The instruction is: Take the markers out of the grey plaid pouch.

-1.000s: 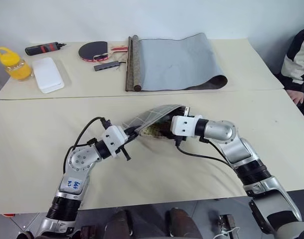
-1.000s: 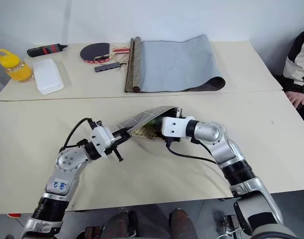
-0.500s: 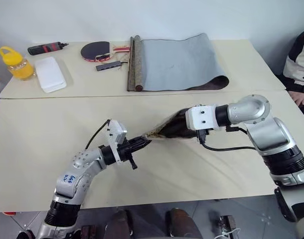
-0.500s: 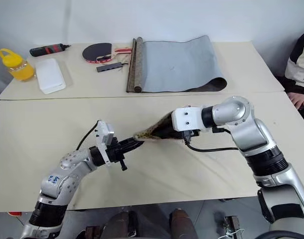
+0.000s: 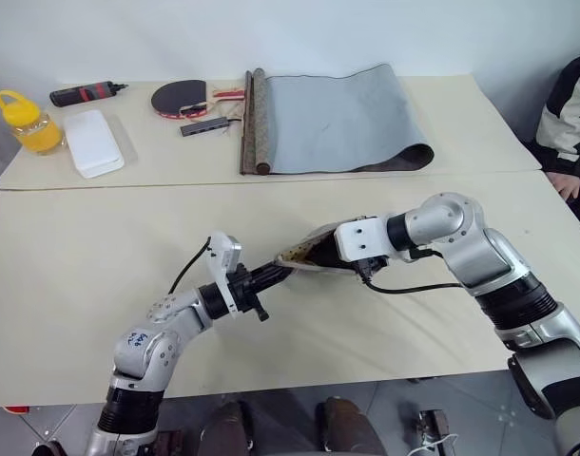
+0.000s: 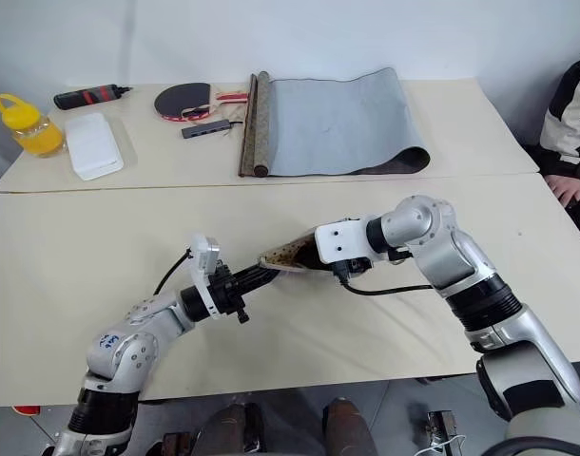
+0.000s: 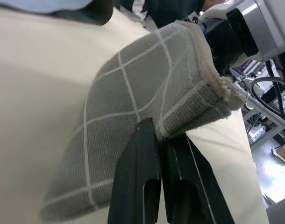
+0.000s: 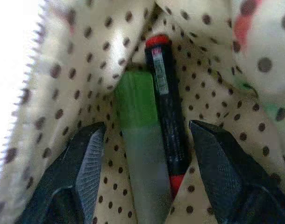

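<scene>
The grey plaid pouch (image 5: 307,255) hangs just above the near table between my two arms. My left gripper (image 5: 275,276) is shut on its lower left corner; the left wrist view shows the black fingers (image 7: 145,154) pinching the plaid fabric (image 7: 133,98). My right gripper (image 8: 148,127) is open inside the pouch mouth, against the dotted lining. Two markers lie side by side between its fingers (image 8: 89,163), one with a green end (image 8: 135,109), one dark with a red tip (image 8: 163,102). Neither finger touches them.
On the far table lie a rolled grey mat (image 5: 333,119), a paddle (image 5: 181,98), a black-and-red tool (image 5: 86,92), a white box (image 5: 92,142) and a yellow bottle (image 5: 24,122). A person's sleeve (image 5: 570,104) is at the right edge.
The pouch has turned from lying broad-side up to edge-on as my left wrist rolled. My right arm lifted its elbow, then came back left and down with the gripper in the mouth.
</scene>
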`<action>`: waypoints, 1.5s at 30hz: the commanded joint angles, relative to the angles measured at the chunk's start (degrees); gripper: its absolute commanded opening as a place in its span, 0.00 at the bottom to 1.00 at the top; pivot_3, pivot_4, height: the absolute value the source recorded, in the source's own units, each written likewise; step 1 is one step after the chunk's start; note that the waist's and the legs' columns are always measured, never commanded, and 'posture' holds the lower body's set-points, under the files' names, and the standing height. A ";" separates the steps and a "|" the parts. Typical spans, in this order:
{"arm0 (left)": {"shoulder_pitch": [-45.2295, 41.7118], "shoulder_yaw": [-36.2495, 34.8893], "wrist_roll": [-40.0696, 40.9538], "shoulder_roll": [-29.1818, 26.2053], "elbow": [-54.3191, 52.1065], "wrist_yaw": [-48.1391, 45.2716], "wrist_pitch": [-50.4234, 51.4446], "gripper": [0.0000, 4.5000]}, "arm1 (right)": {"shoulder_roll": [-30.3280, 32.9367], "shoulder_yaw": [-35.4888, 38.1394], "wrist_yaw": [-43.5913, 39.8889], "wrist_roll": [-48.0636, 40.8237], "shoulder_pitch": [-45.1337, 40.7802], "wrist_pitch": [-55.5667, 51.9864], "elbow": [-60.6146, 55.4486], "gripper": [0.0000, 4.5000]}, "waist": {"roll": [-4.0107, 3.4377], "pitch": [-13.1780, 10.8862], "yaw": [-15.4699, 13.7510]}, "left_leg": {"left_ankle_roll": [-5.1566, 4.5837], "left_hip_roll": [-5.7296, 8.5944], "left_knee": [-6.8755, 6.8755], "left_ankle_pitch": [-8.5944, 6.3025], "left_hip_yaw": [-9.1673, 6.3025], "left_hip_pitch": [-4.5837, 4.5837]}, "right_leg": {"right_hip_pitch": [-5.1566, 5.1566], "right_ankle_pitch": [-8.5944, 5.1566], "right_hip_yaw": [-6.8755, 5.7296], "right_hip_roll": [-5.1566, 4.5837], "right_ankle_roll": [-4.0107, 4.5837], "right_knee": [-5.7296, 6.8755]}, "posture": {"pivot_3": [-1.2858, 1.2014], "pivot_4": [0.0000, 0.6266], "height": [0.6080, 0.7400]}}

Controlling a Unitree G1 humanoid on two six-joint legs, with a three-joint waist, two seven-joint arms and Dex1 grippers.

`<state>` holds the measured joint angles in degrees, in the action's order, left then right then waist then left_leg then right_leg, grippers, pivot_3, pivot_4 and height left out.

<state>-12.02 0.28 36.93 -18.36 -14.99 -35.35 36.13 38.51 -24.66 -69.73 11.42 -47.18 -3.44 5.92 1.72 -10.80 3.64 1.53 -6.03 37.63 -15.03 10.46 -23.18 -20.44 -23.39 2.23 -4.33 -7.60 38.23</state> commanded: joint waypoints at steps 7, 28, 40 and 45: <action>-0.05 -0.61 -0.31 0.08 -0.42 -0.28 -1.17 0.00 | -1.57 0.99 -0.18 -0.90 1.51 0.31 -0.60 0.58 | 0.00 0.00 0.18 | 0.00 0.00 0.02 0.00 -0.01 0.00 | 0.01 0.00 0.00 0.00 0.00 0.05 | 0.52 0.24 1.00; -0.65 -1.94 4.87 1.19 -2.12 -0.78 3.39 0.00 | -2.94 4.55 -1.31 -5.65 0.55 -6.38 -4.48 0.13 | 0.00 0.00 0.57 | 0.00 0.01 0.04 0.00 -0.10 -0.01 | 0.06 0.00 -0.04 0.00 0.00 0.03 | 0.52 0.24 1.00; -2.72 -4.77 23.44 4.97 -0.45 -0.17 18.56 0.00 | 6.13 4.41 -13.41 -11.98 -2.59 -20.36 -16.25 0.47 | -0.02 -0.02 -0.07 | 0.00 0.06 -0.16 -0.01 -0.25 -0.06 | 0.10 0.00 -0.15 -0.04 0.00 -0.21 | 0.52 0.24 1.00; -1.11 1.56 7.11 4.28 1.71 -1.74 4.53 0.00 | 7.38 0.68 -12.89 -9.61 2.16 -20.06 -16.06 0.47 | -0.02 -0.02 -0.45 | 0.00 0.13 -0.18 -0.01 -0.29 -0.05 | 0.23 0.00 -0.17 -0.05 0.00 -0.43 | 0.52 0.24 1.00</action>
<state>-13.49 1.01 47.55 -14.20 -13.28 -36.04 45.42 45.59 -23.45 -82.66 1.24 -45.55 -23.78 -9.04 1.70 -10.81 3.19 1.52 -5.88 37.45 -15.04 10.18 -23.23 -20.21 -23.39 2.07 -4.39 -7.60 37.79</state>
